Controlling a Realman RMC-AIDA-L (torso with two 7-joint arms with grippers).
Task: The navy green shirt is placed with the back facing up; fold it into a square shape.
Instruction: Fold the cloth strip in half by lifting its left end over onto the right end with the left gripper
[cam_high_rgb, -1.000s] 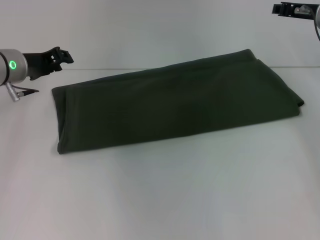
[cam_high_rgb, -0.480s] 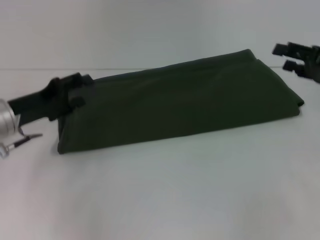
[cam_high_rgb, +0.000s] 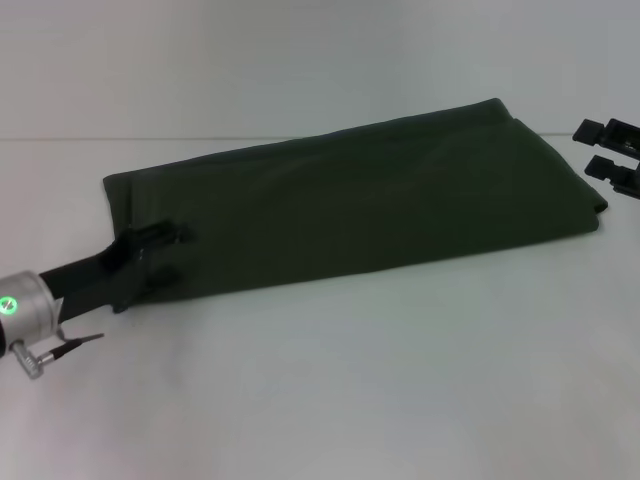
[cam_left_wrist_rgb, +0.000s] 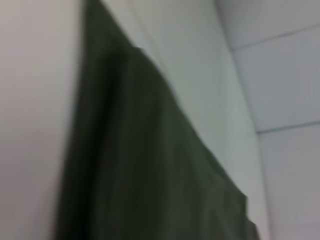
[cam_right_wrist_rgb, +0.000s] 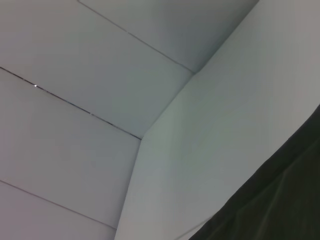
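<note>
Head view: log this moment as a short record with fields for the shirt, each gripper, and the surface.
shirt: navy green shirt, already folded into a long band, plain side up
left gripper: left gripper, open, at the band's near left corner
right gripper: right gripper, open, just off the shirt's right end, not touching
surface: white table

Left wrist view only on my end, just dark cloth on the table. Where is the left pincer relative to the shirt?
Observer: Head view shows the left pincer at the near left corner of the navy green shirt, its fingers spread over the edge.
Operator: Closed on it?
Observer: No, it is open. The cloth lies flat as a long folded band, nothing lifted.
Operator: Right arm?
Observer: The right pincer is open, just off the shirt's right end and apart from the cloth.
</note>
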